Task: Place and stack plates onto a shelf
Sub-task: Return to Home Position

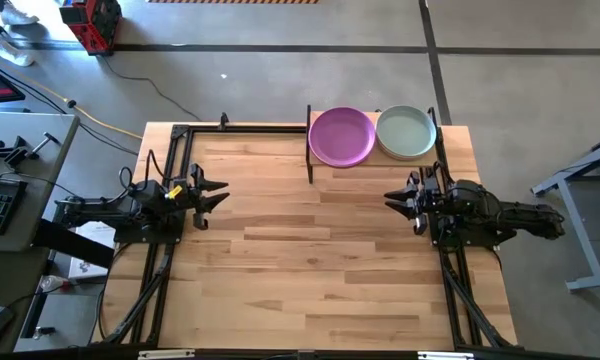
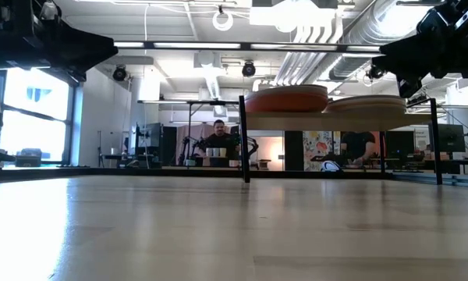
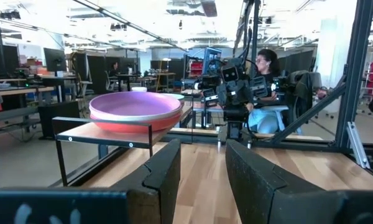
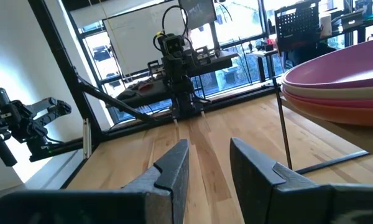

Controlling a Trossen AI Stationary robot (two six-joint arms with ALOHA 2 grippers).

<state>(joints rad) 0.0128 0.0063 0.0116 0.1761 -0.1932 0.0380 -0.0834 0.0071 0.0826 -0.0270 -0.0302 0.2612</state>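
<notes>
Bench: open wood between the arms | shelf: far edge, right of centre | two stacks on it, purple plate tops one, pale green plate the other; plates beneath perhaps three each, hard to count | left gripper, right gripper: at opposite side edges, fingers spread, empty

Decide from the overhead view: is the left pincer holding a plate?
No, the left pincer is open and empty, far from the stacked plates.

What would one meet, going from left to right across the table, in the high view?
left gripper → magenta plate → pale green plate. The right gripper shares the pale green plate's span from left to right, so it is left out.
</notes>
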